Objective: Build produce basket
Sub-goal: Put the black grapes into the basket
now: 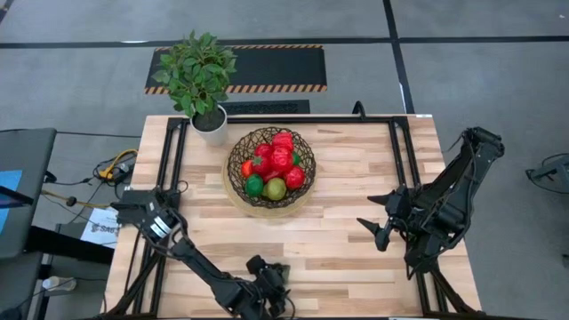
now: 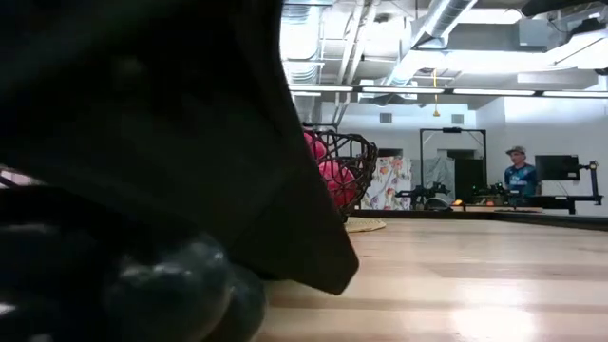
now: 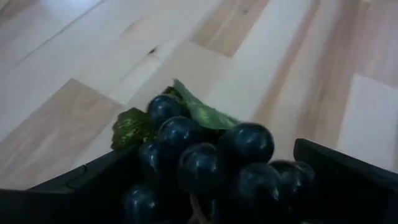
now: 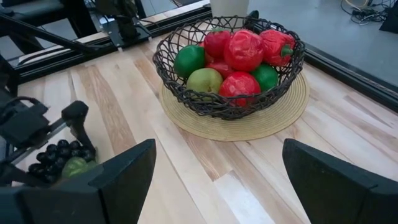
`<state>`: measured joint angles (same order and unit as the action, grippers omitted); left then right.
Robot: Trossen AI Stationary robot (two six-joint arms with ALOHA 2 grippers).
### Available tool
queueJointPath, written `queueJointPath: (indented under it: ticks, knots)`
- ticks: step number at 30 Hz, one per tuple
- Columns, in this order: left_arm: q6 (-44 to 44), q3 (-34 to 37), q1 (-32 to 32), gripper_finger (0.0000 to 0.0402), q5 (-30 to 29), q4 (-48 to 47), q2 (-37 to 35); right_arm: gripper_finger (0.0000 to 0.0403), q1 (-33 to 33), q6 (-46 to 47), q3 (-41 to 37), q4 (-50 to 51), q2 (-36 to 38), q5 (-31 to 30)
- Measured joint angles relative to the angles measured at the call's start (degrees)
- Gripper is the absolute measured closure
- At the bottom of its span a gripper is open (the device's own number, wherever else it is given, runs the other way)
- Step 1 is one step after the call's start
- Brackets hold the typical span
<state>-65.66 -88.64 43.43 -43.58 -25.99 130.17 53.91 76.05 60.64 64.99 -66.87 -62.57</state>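
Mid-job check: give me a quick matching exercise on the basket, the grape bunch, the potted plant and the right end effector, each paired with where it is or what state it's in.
Column one:
1. basket
2. grape bunch
3. potted plant
4. right end effector

Column two:
A. between the left end effector's fingers at the table's near edge
B. open, holding nothing, right of the basket
C. at the table's far edge, left of the basket
D. mid-table on a tan mat, full of red and green produce

Pairs: 1-D, 2-A, 3-C, 4-B
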Motion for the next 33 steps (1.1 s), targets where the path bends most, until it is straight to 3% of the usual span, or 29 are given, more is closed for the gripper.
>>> queueJointPath:
  ticks: [7, 12, 23, 33]
  knots:
    - [-8.83, -4.67, 0.12, 0.0009, 1.67, -14.17, 0.91, 0.0035, -0.04, -0.02, 0.00, 0.53, 0.02, -0.02]
    - [-10.53, -8.05, 0.15, 0.0047, 2.61, -23.41, 1.16, 0.0035, -0.07, -0.02, 0.00, 0.52, 0.02, -0.02]
    - [-10.51, -8.20, 0.22, 0.0150, 2.85, -24.15, 0.92, 0.0035, -0.07, 0.00, 0.00, 0.50, 0.02, -0.02]
    - [-8.82, -11.64, 0.65, 0.0183, 2.80, -25.77, 0.35, 0.0035, -0.07, 0.00, 0.00, 0.47, 0.00, -0.28]
